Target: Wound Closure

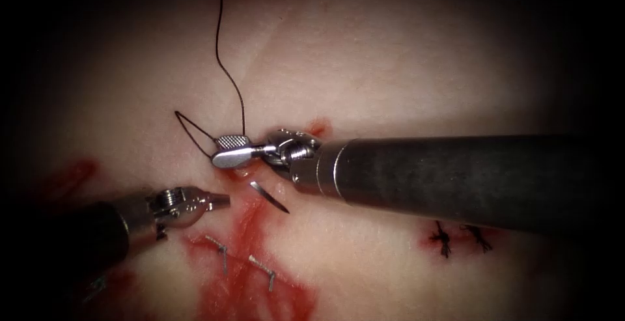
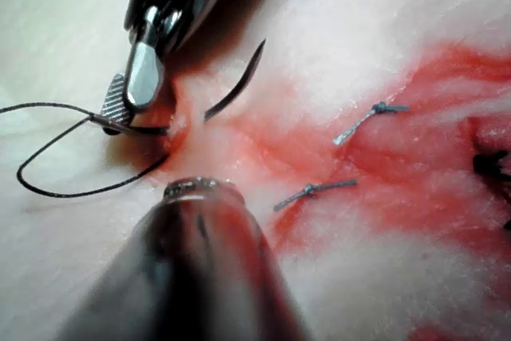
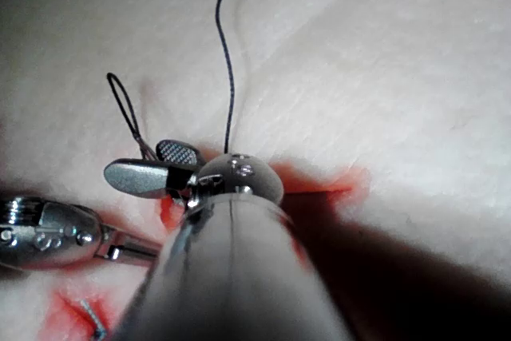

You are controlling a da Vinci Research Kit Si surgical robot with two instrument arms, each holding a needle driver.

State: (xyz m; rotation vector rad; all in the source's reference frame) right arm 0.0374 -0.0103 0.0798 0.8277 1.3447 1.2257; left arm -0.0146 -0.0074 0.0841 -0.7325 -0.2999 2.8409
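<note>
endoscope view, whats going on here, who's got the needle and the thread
Neither tool holds the needle: it sits in the tissue at the cut, one end sticking out just below the right tool. That tool's jaws are open, with the needle's tail end between them and a loop of the thread trailing from it; the rest runs up across the tissue. The left tool holds nothing, jaws shut, just left of the needle. Red fluid covers the cut, with finished stitches lower down and knots to the right.

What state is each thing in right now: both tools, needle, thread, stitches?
Right tool: jaws open around the needle's tail end, holding nothing firmly.
Left tool: jaws shut, empty.
Needle: held by neither tool, partly in the tissue, tip free.
Thread: slack, looped left of the right tool.
Earlier stitches: tied, ends cut.
</note>
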